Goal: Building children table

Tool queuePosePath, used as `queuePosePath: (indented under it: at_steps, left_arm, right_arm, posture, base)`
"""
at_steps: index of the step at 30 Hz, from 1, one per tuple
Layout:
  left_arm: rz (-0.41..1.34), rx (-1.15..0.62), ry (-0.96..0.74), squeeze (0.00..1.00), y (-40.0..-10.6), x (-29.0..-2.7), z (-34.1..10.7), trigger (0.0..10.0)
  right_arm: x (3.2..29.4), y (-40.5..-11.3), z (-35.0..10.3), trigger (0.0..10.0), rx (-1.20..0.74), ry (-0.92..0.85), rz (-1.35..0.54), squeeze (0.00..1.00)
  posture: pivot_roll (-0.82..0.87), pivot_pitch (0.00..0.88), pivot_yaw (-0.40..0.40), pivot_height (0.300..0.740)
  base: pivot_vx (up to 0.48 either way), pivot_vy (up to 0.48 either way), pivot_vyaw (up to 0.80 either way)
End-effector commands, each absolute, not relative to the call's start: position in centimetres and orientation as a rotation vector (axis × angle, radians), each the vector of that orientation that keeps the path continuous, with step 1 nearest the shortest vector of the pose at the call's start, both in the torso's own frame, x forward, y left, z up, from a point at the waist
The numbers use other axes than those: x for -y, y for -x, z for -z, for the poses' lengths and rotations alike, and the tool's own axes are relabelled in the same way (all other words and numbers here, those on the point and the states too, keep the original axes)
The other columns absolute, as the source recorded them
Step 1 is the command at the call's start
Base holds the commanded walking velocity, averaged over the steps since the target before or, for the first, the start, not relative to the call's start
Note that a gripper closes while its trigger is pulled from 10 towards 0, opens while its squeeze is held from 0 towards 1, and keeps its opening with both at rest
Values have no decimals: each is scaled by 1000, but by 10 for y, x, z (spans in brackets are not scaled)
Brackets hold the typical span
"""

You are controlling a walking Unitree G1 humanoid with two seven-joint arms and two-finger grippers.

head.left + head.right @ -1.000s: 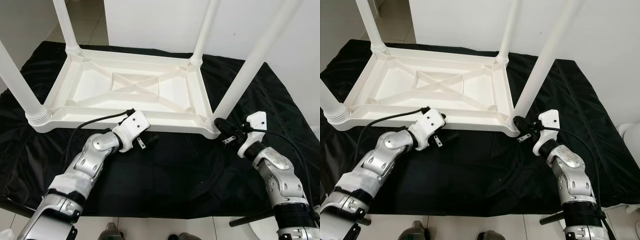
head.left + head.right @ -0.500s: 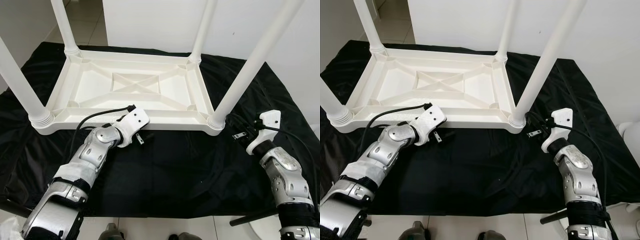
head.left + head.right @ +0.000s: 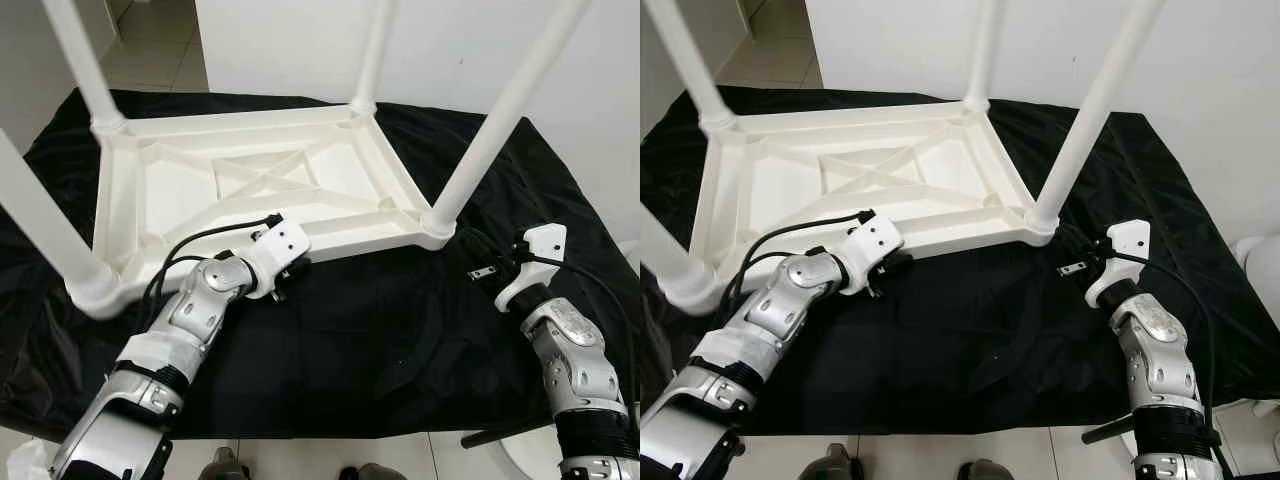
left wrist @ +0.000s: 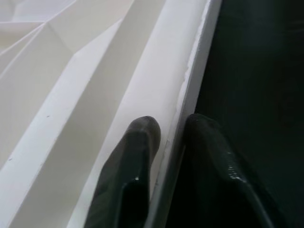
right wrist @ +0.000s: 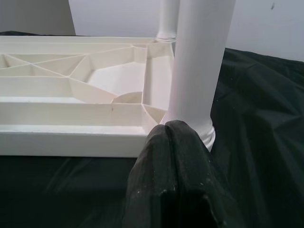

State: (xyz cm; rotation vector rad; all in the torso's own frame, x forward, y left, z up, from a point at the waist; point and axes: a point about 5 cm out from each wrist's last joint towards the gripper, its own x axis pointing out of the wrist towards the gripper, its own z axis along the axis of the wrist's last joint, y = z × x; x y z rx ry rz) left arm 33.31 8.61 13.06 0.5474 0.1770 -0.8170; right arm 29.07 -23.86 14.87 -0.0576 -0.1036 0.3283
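The white plastic children's table [image 3: 250,185] lies upside down on the black cloth [image 3: 380,330] across the upper middle of my head view, its four round white legs [image 3: 500,110] pointing up. My left gripper [image 4: 171,137] pinches the table's near rim, one black finger on the inside and one on the outside. My right gripper [image 5: 168,137] has its fingers pressed together on nothing, right of centre, just short of the near right leg's base.
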Motion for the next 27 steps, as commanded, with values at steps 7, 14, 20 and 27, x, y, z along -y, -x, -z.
queuePosePath:
  at_steps: [7,14,20,27]
  left_arm:
    - [928,-176,-537,0,-305,-66,-116,2941]
    - [1108,1,-449,1000,-281,-44,-133,10000]
    - [1109,103,-421,0,-280,-45,-151,10000]
    - [993,188,-343,0,-286,-57,-172,10000]
  right_arm:
    - [239,-290,-141,10000,84,63,-315,0]
    - [232,-294,-139,10000,88,66,-326,0]
    - [231,-295,-139,10000,92,65,-328,0]
    - [227,-296,-138,10000,97,61,-333,0]
  posture:
    - [47,60,-27,740]
    - [53,57,-24,740]
    - [56,57,-26,740]
    - [61,55,-27,740]
  base:
    - [0,0,0]
    - [0,0,0]
    - [0,0,0]
    - [0,0,0]
